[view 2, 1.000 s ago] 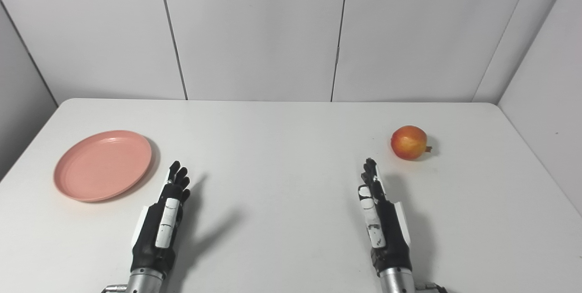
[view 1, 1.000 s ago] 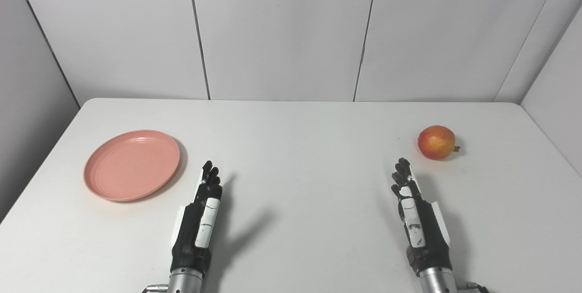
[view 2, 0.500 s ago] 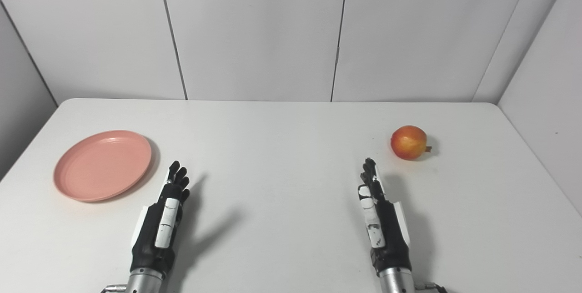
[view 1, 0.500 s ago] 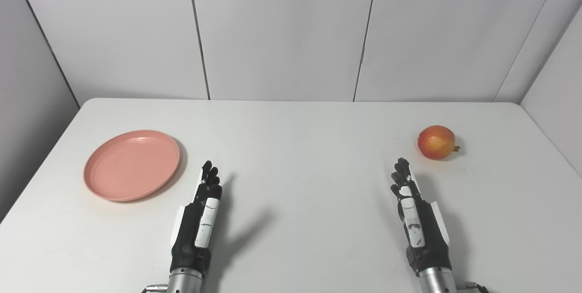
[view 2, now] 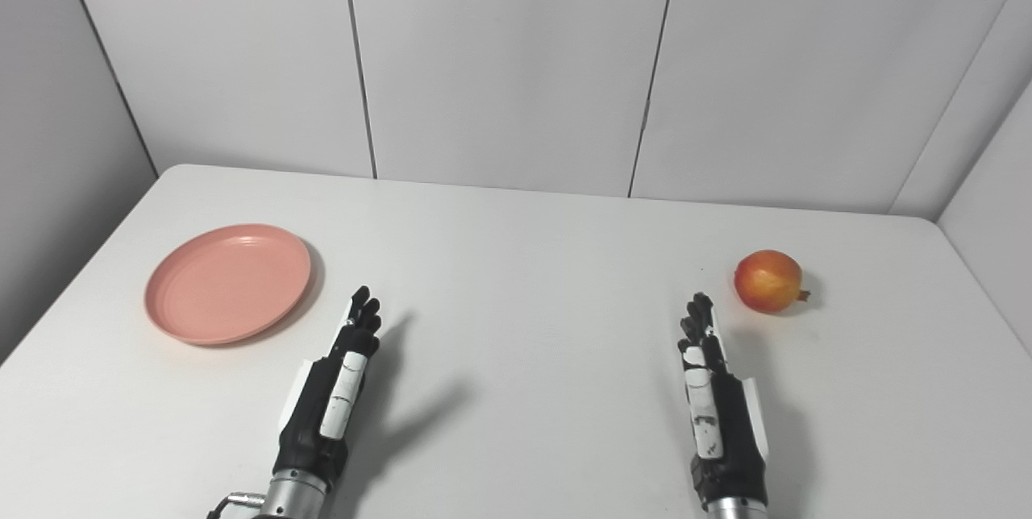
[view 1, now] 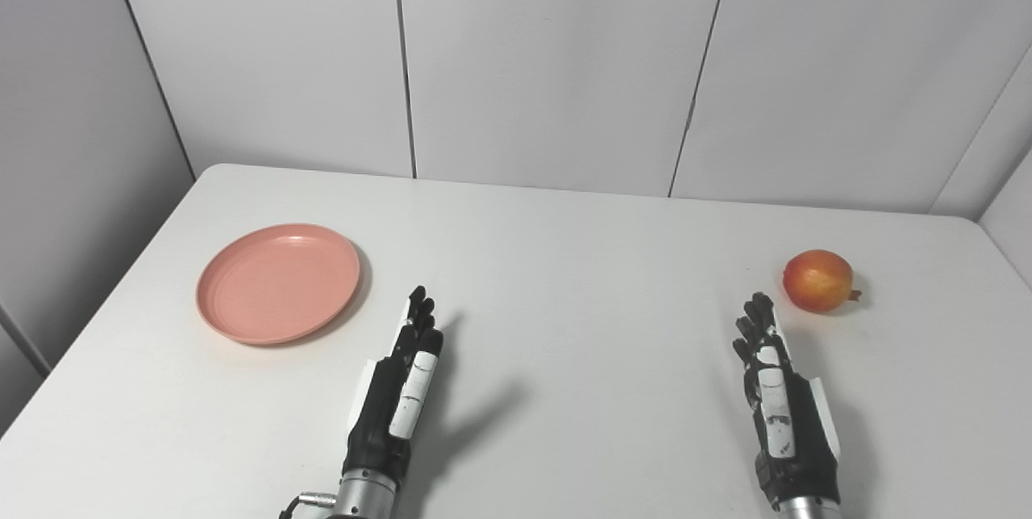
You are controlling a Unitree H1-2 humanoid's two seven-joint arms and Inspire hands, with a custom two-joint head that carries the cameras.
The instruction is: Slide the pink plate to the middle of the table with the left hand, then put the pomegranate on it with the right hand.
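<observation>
Nearest the camera, the left robot hand [view 1: 399,394] and the right robot hand [view 1: 780,406] hover edge-on above the counter [view 1: 564,325], each a black jointed shell with glossy white plates along the back and a brushed metal wrist cuff. On both, the fingers are stretched out straight and slightly spread, pointing away from the robot, and neither has hold of anything.

The counter is a smooth, matte white slab with rounded far corners, and both hands throw soft grey shadows across it.

Farther back, to the left of the left robot hand and apart from it, the pink plate [view 1: 278,281] lies flat: a round, shallow dish of matte salmon plastic with a low raised rim. Near the right robot hand's fingertips, just beyond and to their right without touching, sits the pomegranate [view 1: 817,280], a round fruit with smooth red-orange skin mottled yellow and a small dark crown poking out to its right.

Behind the counter stand plain pale wall panels [view 1: 548,60] split by thin dark seams.
</observation>
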